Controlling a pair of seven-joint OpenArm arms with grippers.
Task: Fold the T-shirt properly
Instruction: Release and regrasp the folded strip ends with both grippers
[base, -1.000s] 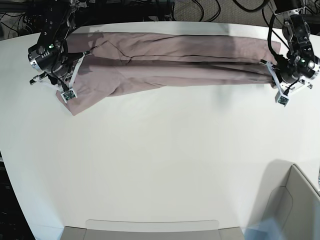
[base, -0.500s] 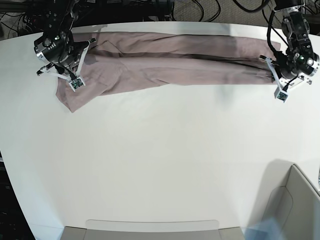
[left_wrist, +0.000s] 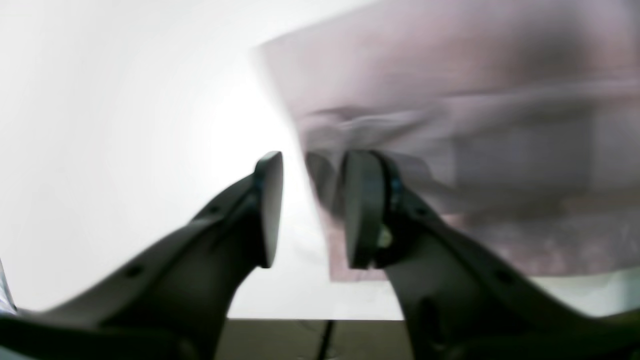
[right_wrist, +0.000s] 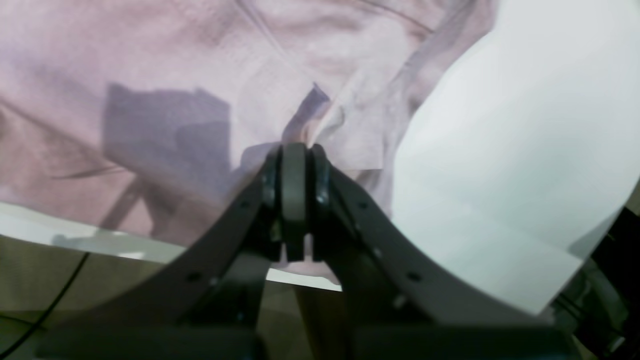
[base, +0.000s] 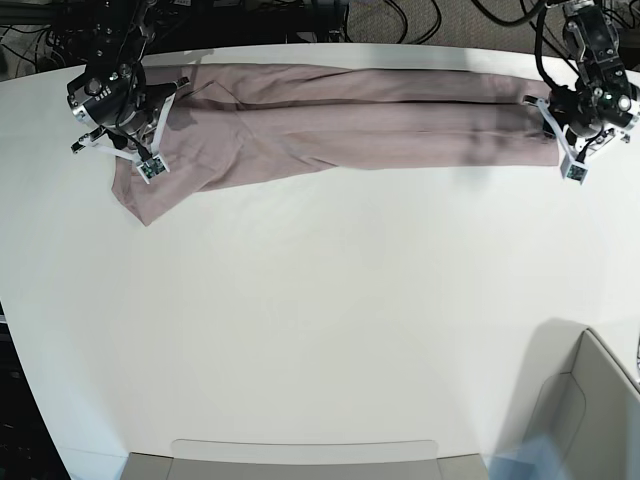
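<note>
Along the far edge of the white table (base: 320, 320) the T-shirt (base: 340, 120) is stretched out in a long folded band, running pretty much from one arm to the other, with a sleeve flap sticking out toward the near side at the base view's left end. The right gripper (right_wrist: 295, 190) sits at that end, jaws pressed together with a little pinch of the pink fabric bunched up right at the tips, so it's clamped on the shirt's edge there; the cloth spreads away from the fingers across most of the wrist view. Over at the other end, the left gripper (left_wrist: 310, 200) has its jaws parted with a clear gap between them. The shirt's end edge runs just by the gap and one finger (left_wrist: 362, 210) overlaps the cloth, the other is over bare table. The wrist picture is blurry, but nothing looks pinched there.
</note>
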